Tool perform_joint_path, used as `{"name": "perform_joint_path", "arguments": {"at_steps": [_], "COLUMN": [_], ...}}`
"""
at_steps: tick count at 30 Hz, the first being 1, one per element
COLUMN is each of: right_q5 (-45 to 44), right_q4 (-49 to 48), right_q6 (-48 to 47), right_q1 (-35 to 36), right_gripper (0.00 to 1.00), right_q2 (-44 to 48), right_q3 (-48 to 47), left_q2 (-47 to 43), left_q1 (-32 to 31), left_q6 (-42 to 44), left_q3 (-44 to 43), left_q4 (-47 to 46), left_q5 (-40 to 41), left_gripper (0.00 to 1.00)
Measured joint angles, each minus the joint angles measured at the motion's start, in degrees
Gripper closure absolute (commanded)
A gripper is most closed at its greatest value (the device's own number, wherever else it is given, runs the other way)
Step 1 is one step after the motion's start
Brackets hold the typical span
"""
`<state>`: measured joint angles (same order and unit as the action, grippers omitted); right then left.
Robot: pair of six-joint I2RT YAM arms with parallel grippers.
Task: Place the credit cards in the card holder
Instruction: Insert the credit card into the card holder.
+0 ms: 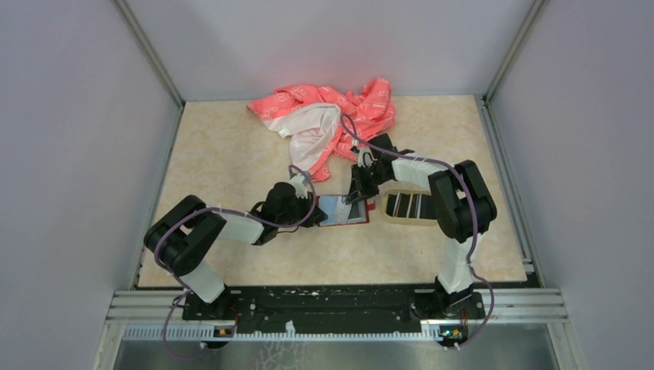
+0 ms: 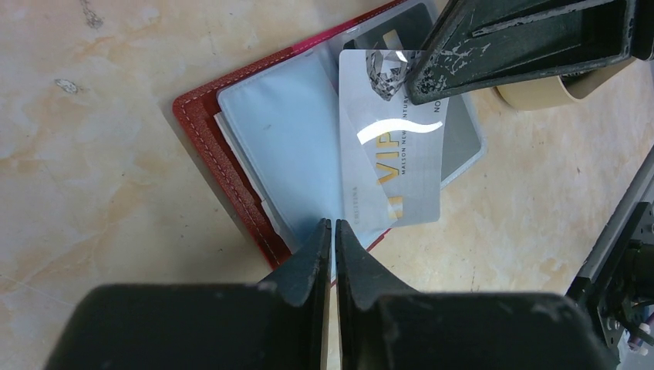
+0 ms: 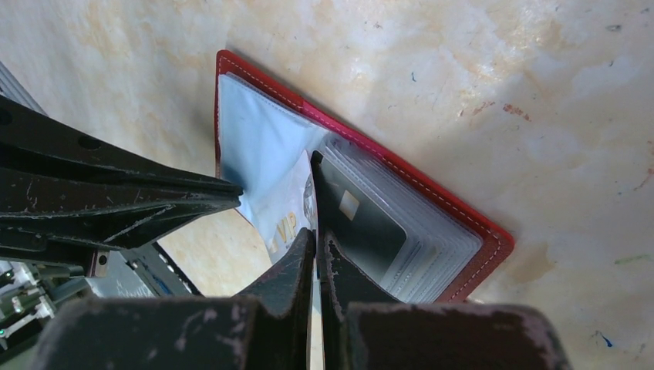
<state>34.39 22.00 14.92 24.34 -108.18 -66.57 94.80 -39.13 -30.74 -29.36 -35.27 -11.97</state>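
Right wrist: one card (image 3: 362,223) looks pocketed; right gripper (image 3: 316,239) clamps the VIP card (image 3: 287,225), half in — left gripper (image 2: 333,231) pinches a holder sleeve (image 2: 281,146). More cards (image 1: 407,204) wait in the tray (image 1: 402,221).

Bright, soft shadows, glare on card (image 2: 385,166)

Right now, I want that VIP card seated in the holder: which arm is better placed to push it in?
Right. The right gripper is shut on the VIP card over the open card holder, so it can likely slide it in; the left gripper just pinches a clear sleeve.
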Motion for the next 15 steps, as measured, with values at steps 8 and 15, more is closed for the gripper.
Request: {"name": "perform_joint_path", "arguments": {"at_steps": [8, 15], "right_q5": [-0.70, -0.22], "right_q4": [4.76, 6.62], "right_q6": [-1.88, -2.82], "right_q1": [0.15, 0.59], "right_gripper": [1.00, 0.97], "right_q2": [-2.12, -3.76], "right_q3": [-4.09, -6.14], "left_q2": [0.00, 0.00], "left_q1": [0.00, 0.00], "left_q6": [1.03, 2.23], "left_q3": [-0.72, -1.55], "left_q4": [1.09, 2.36], "left_q5": [0.00, 0.02], "left_gripper": [0.89, 0.89]}}
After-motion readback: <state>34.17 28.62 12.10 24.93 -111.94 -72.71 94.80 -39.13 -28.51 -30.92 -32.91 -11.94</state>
